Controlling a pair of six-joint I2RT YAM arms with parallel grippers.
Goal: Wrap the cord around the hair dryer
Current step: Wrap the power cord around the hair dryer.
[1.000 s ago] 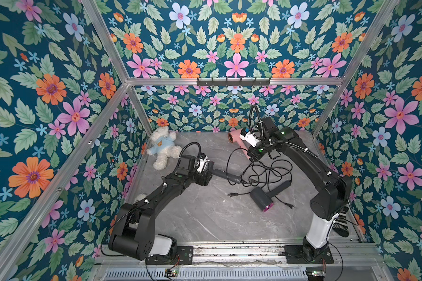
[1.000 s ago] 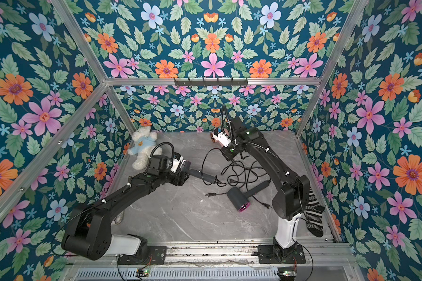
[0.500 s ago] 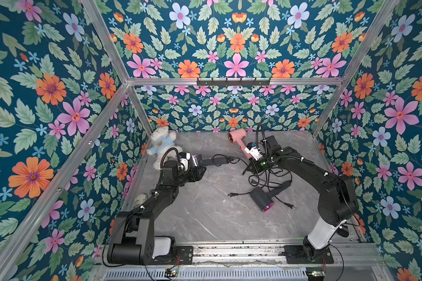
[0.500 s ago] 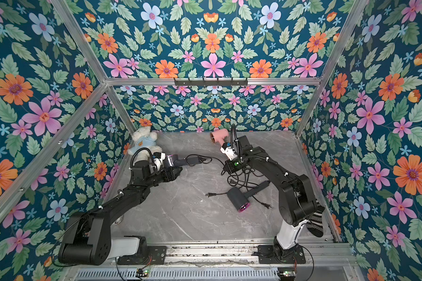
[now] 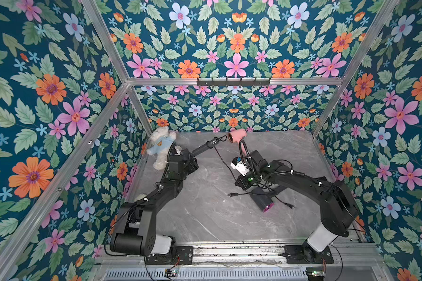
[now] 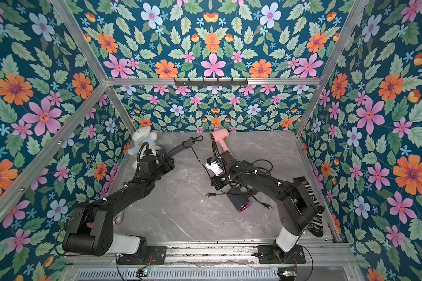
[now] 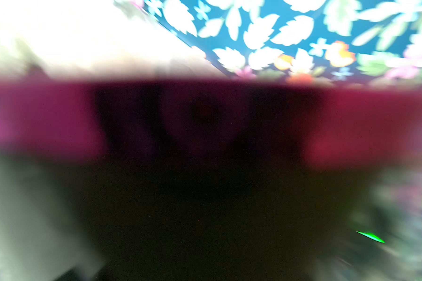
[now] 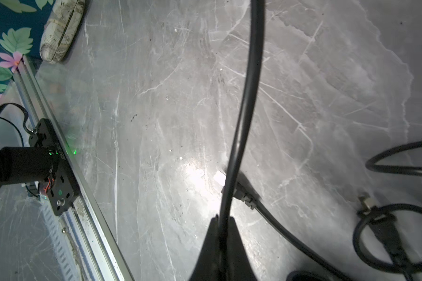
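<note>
The grey marble tabletop point(image 5: 205, 219) gives you open surface from both arms forward to the aluminium front rail point(image 5: 229, 250). The left gripper point(image 5: 191, 158) is clenched on the dark grey hair dryer point(image 5: 205, 147) near the rear left corner, just beside the white plush teddy bear point(image 5: 160, 146). A pink hair dryer point(image 5: 238, 134) lies at the rear wall edge. The right gripper point(image 8: 220, 226) is clamped on the thin black cord point(image 8: 249, 97) over mid-table.
</note>
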